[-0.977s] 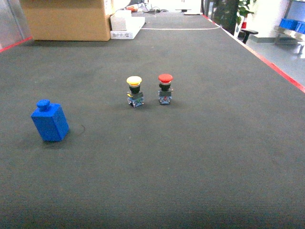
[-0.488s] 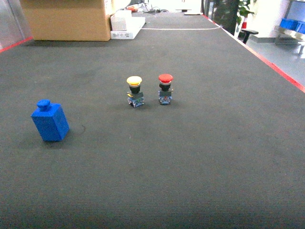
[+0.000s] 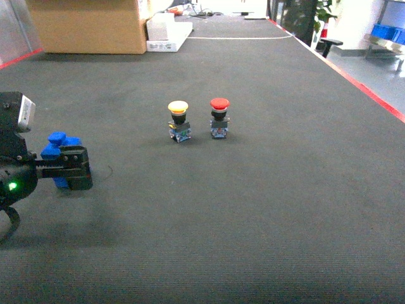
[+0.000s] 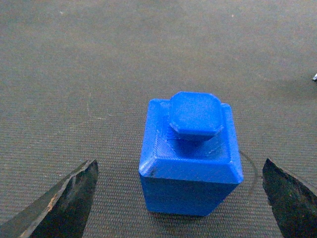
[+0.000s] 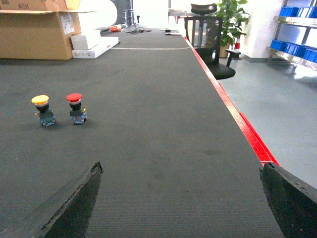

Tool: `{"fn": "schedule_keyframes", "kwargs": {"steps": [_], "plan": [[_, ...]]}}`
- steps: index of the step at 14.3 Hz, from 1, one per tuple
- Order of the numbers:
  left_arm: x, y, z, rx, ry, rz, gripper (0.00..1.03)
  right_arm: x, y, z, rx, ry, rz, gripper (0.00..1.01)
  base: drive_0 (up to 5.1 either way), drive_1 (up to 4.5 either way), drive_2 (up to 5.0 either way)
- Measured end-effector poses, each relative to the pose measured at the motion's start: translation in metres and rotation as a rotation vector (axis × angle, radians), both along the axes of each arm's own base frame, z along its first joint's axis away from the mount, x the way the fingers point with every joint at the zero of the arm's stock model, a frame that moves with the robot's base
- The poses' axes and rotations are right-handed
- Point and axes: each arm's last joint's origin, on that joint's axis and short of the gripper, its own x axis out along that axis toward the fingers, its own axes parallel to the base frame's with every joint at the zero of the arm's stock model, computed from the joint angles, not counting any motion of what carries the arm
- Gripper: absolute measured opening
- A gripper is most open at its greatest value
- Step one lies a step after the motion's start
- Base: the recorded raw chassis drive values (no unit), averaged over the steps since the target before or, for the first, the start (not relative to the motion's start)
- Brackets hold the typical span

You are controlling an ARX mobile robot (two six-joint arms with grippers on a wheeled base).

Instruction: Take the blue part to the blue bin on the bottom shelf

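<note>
At the far left of the head view we see the left gripper (image 3: 76, 168) low over the dark mat (image 3: 266, 209), its black fingers reaching toward the blue part (image 3: 58, 147), which stands upright on the mat and is partly hidden behind them. Our left wrist camera shows the fingers spread wide, one fingertip (image 4: 64, 201) well to each side of the blue part (image 4: 190, 158), neither touching it; the part's octagonal knob points up. Moving right, near the middle of the mat, stand a yellow push button (image 3: 178, 121) and, just beside it, a red push button (image 3: 219, 117), both upright. From the right wrist camera, the right gripper (image 5: 178, 203) hangs over bare mat with its fingers wide apart, holding nothing, well apart from the two buttons.
</note>
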Motion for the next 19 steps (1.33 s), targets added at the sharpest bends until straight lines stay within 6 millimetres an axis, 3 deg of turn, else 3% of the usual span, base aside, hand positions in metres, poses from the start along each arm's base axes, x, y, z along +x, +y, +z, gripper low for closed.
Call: {"fn": "schedule_keyframes", "kwargs": {"steps": [13,14,15,16,17,19], "plan": [[0.026,0.010,-0.011,0.028,-0.007,0.019,0.98,0.000,0.000,0.000,0.000,0.000,0.000,0.98,0.0,0.00,0.0],[0.031,0.012,-0.014,0.041,-0.003,0.002,0.95,0.000,0.000,0.000,0.000,0.000,0.000,0.98,0.0,0.00,0.0],[0.032,0.012,-0.014,0.050,-0.006,-0.009,0.62,0.000,0.000,0.000,0.000,0.000,0.000,0.98,0.0,0.00,0.0],[0.013,0.011,-0.011,0.044,-0.021,-0.025,0.45,0.000,0.000,0.000,0.000,0.000,0.000,0.98,0.0,0.00,0.0],[-0.033,0.012,0.020,0.045,-0.105,-0.040,0.44,0.000,0.000,0.000,0.000,0.000,0.000,0.98,0.0,0.00,0.0],[-0.043,0.011,0.029,0.046,-0.120,-0.046,0.44,0.000,0.000,0.000,0.000,0.000,0.000,0.98,0.0,0.00,0.0]]}}
